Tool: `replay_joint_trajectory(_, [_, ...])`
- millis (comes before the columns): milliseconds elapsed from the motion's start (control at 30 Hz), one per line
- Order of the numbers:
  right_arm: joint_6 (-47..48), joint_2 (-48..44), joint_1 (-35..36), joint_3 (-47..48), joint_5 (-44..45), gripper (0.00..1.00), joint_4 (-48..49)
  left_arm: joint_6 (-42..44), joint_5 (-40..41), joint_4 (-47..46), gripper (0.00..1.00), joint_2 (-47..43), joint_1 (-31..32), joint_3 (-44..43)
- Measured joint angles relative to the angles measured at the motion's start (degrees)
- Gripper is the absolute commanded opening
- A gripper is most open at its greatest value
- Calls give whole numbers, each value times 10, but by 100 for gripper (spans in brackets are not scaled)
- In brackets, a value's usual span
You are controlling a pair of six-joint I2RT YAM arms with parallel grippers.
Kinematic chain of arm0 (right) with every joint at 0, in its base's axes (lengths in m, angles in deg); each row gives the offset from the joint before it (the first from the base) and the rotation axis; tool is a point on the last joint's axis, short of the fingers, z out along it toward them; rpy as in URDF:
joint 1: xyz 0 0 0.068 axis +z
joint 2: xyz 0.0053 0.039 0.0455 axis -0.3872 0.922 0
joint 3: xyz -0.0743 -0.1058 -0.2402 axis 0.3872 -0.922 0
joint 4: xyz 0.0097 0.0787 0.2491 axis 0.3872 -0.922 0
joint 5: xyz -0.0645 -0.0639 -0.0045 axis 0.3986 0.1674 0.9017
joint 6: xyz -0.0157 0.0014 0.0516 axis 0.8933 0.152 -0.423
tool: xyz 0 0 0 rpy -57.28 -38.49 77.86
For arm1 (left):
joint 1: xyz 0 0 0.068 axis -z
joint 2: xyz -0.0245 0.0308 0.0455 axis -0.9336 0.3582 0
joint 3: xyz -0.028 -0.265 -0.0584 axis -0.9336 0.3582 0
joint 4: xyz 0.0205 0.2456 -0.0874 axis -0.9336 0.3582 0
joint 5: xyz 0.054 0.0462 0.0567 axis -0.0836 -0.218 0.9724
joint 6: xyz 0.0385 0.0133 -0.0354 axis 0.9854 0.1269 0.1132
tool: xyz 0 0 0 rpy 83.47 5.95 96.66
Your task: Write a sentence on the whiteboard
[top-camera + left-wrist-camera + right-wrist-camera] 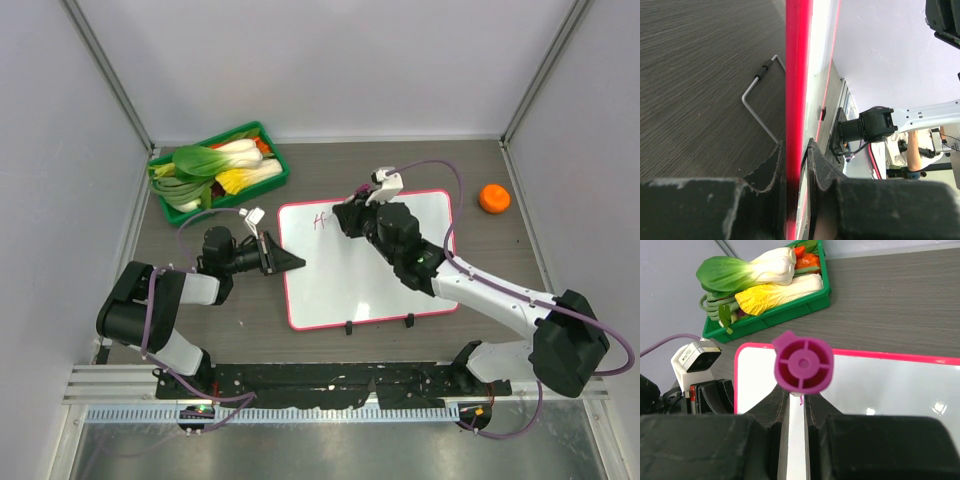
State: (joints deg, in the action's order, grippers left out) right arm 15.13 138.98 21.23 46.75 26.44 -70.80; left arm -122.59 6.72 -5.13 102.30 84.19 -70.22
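Note:
The whiteboard stands at a slant on the table, white with a pink-red frame and two black feet at its near edge. My left gripper is shut on its left frame edge; in the left wrist view the fingers clamp the red frame at the gripper. My right gripper is shut on a purple marker, held upright over the board's top left corner. Of the sentence, only a short pink-red mark like an "H" shows; a small pink-red stroke shows under the marker.
A green tray of bok choy and other vegetables stands at the back left, also seen in the right wrist view. An orange fruit-like object lies at the back right. A bent metal wire lies beside the board's frame.

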Motion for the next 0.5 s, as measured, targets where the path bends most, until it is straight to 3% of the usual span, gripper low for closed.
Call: replay_joint_trajectory(500, [13,23,-12,6,22,1,-1,0,0,1,0,0,0,0])
